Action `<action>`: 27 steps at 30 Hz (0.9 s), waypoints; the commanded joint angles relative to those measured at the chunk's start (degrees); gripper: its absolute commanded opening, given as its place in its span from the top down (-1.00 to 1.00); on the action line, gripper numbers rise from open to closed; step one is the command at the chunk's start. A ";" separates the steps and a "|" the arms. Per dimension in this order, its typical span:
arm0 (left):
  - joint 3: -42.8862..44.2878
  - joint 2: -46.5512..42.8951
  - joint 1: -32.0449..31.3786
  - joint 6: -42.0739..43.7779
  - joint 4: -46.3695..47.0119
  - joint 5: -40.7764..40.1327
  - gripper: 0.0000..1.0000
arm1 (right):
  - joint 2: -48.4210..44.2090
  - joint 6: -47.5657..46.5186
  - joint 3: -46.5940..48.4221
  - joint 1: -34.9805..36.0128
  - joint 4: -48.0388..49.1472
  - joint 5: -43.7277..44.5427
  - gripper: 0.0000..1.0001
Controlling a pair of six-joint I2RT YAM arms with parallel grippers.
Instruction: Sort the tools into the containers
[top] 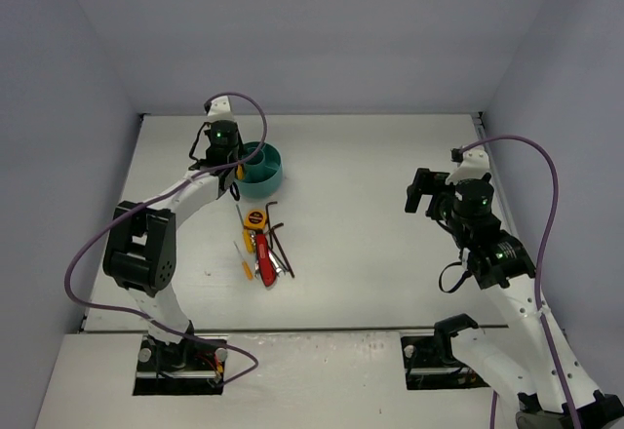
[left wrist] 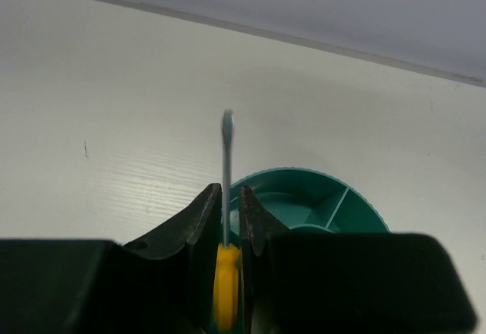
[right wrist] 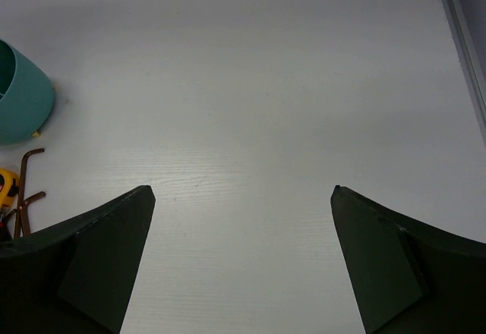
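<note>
So, biggest thing first: the white table, matte with a faint wood grain. The round teal organiser sits toward 11 o'clock from the table's middle. It's smooth plastic, and thin straight walls split it into compartments around a centre ring. From the left wrist view, the parts of the compartments that show are just plain teal floor. The rest of the inside is hidden behind the fingers, so I can't tell what's in there.

The right gripper hangs over bare table at 3 o'clock, well apart from everything. Its jaws are spread wide with nothing between them.

The loose tools lie in a heap at 6 o'clock from the organiser:
- red-handled tool
- thin brown L-shaped hex keys
- boxy little yellow tape measure
- a second screwdriver at the heap's 8 o'clock edge

The left gripper is over the organiser's 9 o'clock rim. Its jaws are pinched nearly together on a screwdriver, with the yellow handle filling the slit between them. The slim grey metal shaft pokes straight out past the tips, toward 12 o'clock.
</note>
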 commanded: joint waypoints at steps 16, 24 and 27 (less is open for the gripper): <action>7.50 -14.18 0.03 -16.09 -36.67 0.14 0.12 | -1.67 0.32 1.42 0.22 2.73 -1.12 -1.00; -4.05 -17.93 -1.71 -27.24 -48.30 7.75 0.15 | -1.86 2.08 0.23 0.30 2.73 -3.45 -1.00; -7.03 -16.52 -1.94 -29.39 -48.11 9.10 0.23 | -1.90 2.65 -0.01 0.33 2.73 -4.82 -1.00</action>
